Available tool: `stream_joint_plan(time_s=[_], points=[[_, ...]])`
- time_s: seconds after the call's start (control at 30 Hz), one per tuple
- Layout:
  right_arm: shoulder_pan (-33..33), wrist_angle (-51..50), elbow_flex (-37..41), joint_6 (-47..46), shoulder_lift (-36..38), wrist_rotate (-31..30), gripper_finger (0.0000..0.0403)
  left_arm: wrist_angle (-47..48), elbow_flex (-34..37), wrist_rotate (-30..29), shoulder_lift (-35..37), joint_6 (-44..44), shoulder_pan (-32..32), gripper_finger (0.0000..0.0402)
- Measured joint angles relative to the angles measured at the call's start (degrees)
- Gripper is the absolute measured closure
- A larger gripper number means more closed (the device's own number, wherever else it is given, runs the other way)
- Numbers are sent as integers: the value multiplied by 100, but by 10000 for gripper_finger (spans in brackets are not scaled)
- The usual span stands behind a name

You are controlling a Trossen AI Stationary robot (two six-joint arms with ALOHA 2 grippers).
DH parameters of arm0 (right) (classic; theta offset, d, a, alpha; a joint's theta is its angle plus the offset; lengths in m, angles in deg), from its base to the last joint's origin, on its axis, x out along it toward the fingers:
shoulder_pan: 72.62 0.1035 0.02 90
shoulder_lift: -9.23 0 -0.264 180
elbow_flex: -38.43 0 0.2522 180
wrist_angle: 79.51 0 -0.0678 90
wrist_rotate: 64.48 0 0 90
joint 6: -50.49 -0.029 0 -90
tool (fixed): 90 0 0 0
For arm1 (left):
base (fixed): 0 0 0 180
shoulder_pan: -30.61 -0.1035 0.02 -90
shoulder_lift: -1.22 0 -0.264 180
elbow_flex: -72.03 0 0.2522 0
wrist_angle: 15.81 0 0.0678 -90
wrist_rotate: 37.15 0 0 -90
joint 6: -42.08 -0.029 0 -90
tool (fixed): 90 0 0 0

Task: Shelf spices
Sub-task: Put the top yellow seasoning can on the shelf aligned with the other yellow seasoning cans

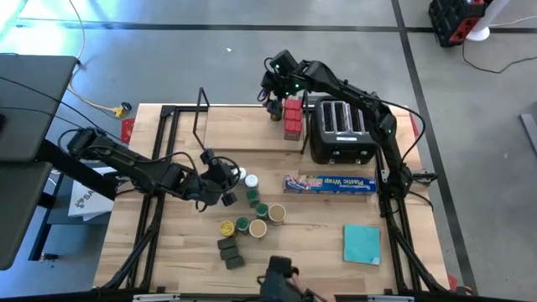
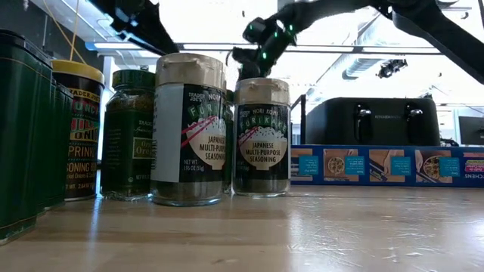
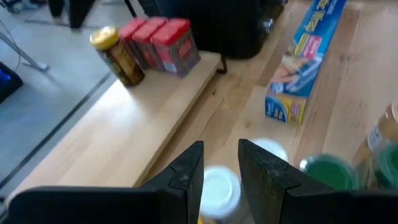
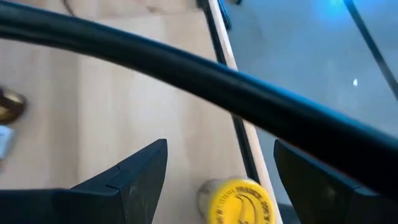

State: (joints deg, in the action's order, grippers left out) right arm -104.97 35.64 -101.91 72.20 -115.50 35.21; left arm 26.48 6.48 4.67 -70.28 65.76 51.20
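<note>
Right gripper (image 4: 221,171), jaws apart, over yellow-lidded jar (image 4: 239,200) on shelf (image 1: 243,126), 12 o'clock; must retreat. Left gripper (image 3: 221,165) clamps white-lidded jar (image 3: 219,190); open next.

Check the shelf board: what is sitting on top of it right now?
On the shelf: three red tins in a row and a yellow-lidded jar beside them, under the open right gripper. The arm hides anything behind that jar.
</note>
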Motion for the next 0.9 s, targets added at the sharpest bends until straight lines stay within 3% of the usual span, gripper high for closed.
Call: stream_joint_plan(time_s=[0.27,0.43,0.57,0.7,0.9], points=[[895,-1204,-106,423,808,44,116,1767,193,-296,493,1692,678,279],[1653,-1878,434,340,1730,48,121,1955,844,-167,1091,2383,1101,231],[2346,-1750,1466,-135,2733,64,121,1807,1386,58,1429,2457,1174,188],[3071,-979,2962,-1131,3817,-35,121,1534,1810,293,1532,2273,1172,158],[4258,972,5264,-2754,5148,-1462,121,1085,2206,324,1530,1846,1019,133]])
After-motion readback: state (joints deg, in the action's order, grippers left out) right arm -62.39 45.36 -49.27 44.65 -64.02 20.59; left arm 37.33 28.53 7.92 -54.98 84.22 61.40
